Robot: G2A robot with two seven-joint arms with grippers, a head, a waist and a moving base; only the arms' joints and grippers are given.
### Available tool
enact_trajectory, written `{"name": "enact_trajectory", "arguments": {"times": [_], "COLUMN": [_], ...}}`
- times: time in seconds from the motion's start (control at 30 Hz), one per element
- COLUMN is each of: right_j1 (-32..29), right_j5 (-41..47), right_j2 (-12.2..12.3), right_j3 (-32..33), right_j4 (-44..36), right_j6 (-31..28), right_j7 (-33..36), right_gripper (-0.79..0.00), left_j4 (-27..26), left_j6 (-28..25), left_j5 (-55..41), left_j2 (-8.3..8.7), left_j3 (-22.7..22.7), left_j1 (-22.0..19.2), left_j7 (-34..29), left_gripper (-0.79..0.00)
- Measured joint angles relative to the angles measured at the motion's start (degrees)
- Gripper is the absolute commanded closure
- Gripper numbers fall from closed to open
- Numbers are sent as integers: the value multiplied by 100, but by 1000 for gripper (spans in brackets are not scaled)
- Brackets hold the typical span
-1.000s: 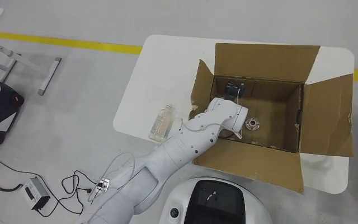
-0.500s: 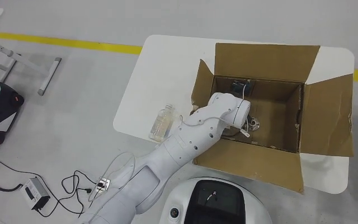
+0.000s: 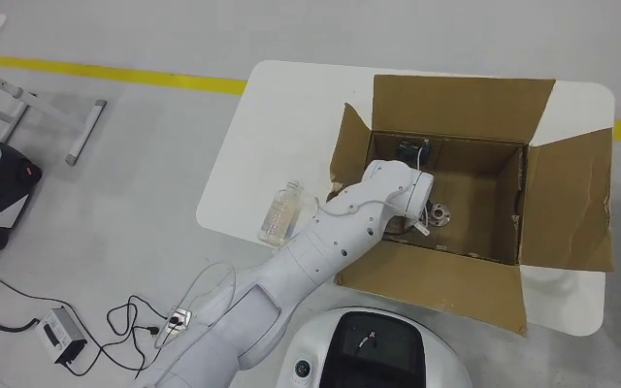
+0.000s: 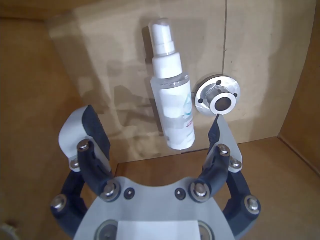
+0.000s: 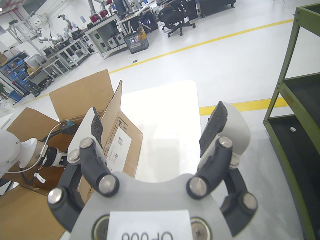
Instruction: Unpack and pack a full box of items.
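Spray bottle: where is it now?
In the left wrist view, the spray bottle lies on the cardboard box floor, just ahead of the open left pincer, with the metal flange close beside it.

The white table (image 3: 281,126) has round corners; a big brown box (image 3: 456,97) sits on it with all its flaps open; a clear bottle (image 3: 279,211) lies on its side to the left of the box, by the table's edge.
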Motion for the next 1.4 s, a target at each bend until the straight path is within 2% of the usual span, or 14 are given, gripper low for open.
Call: {"name": "enact_trajectory", "arguments": {"times": [0.27,0.53,0.6,0.63,0.73,0.87,0.97,1.1,1.13,1.17,1.2,1.27,1.37,1.4], "right_j1": [0,0,0,0,0,0,0,0,0,0,0,0,0,0], "right_j5": [0,0,0,0,0,0,0,0,0,0,0,0,0,0], "right_j2": [0,0,0,0,0,0,0,0,0,0,0,0,0,0], "right_j3": [0,0,0,0,0,0,0,0,0,0,0,0,0,0], "right_j4": [0,0,0,0,0,0,0,0,0,0,0,0,0,0], "right_j6": [0,0,0,0,0,0,0,0,0,0,0,0,0,0], "right_j7": [0,0,0,0,0,0,0,0,0,0,0,0,0,0], "right_gripper": [-785,-785,-785,-785,-785,-785,-785,-785,-785,-785,-785,-785,-785,-785], "left_j4": [482,741,871,930,1054,1064,1008,952,936,911,890,840,803,793], "left_j6": [-57,-125,-148,-153,-173,-190,-198,-208,-212,-225,-240,-262,-288,-296], "left_j5": [-127,-304,-299,-279,-274,-265,-231,-137,-116,-82,-41,50,106,118], "left_j2": [-154,-282,-312,-324,-362,-381,-372,-355,-353,-351,-350,-348,-350,-351], "left_j3": [150,211,234,249,263,210,150,95,85,80,84,95,92,90], "left_j1": [-201,-347,-388,-410,-475,-533,-516,-447,-437,-427,-421,-397,-338,-326], "left_j7": [221,358,425,451,490,449,386,334,322,304,286,240,178,164], "left_gripper": [-785,-785,-754,-714,-696,-770,-754,-674,-610,-511,-489,-511,-391,-394]}}
